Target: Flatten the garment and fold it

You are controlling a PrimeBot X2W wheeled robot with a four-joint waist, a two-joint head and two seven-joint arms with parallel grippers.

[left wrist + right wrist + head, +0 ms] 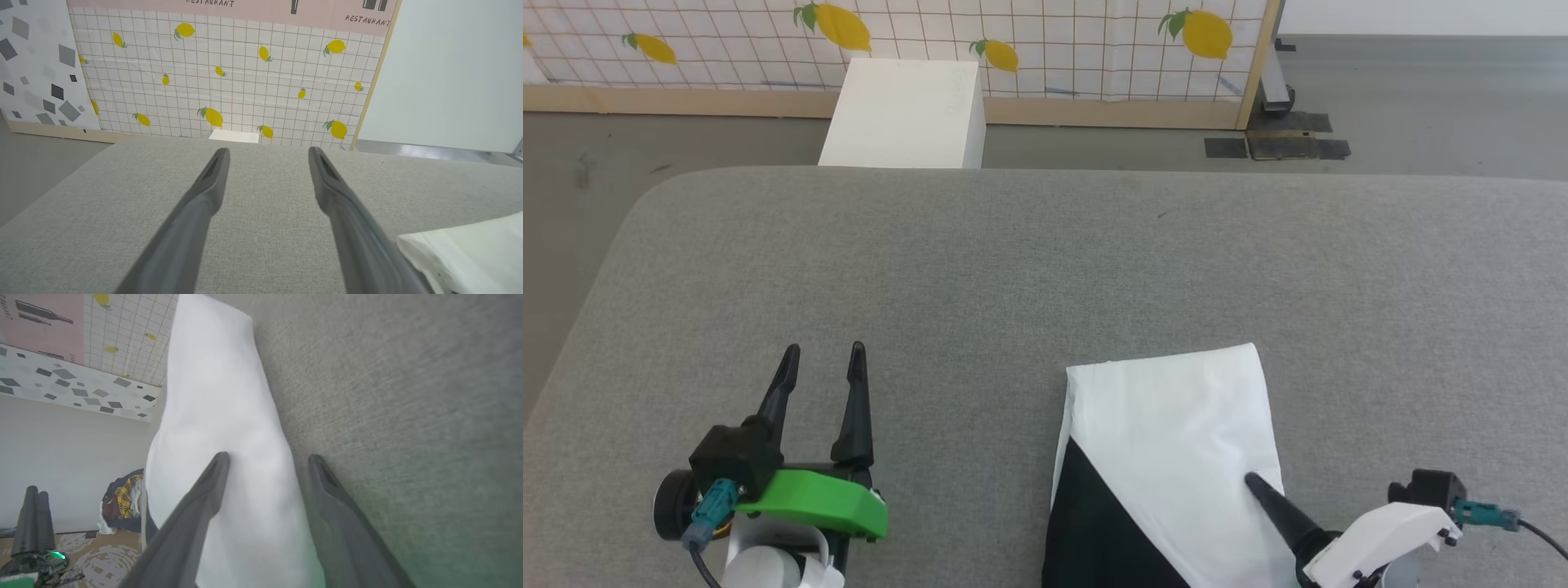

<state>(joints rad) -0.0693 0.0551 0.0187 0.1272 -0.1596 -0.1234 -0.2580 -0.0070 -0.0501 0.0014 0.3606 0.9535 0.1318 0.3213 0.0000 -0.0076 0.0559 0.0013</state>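
1. Left gripper (pixel 823 351): at the near left of the surface (pixel 1013 261). The fingers are spread apart and hold nothing. Their tips point toward the far edge, over bare grey fabric.

2. White box (pixel 903 114): stands on the floor (pixel 686 147) just beyond the far edge of the surface, left of centre. Only plain white faces show, so its contents cannot be told.

3. Garment (pixel 1176 425): lies on the near right of the surface, folded into a narrow upright rectangle. The top layer is white, and a black wedge shows at its near left corner. It lies apart from the left gripper.

4. Right gripper (pixel 268 457): at the near right. The fingers are spread and pinch nothing. One finger lies over the white cloth, the other over the grey surface just beside the garment's right edge. Whether the tip presses the cloth cannot be told.

5. Surface: grey woven covering, with a rounded far left corner.

6. Room: a grey floor, and a far wall panel (pixel 1054 41) with a white grid, yellow lemons and a wooden base strip. Dark tape patches (pixel 1274 147) sit on the floor at the far right. The right wrist view shows a heap of mixed cloth (pixel 122 498) on a patterned floor; whether a container holds it cannot be told.
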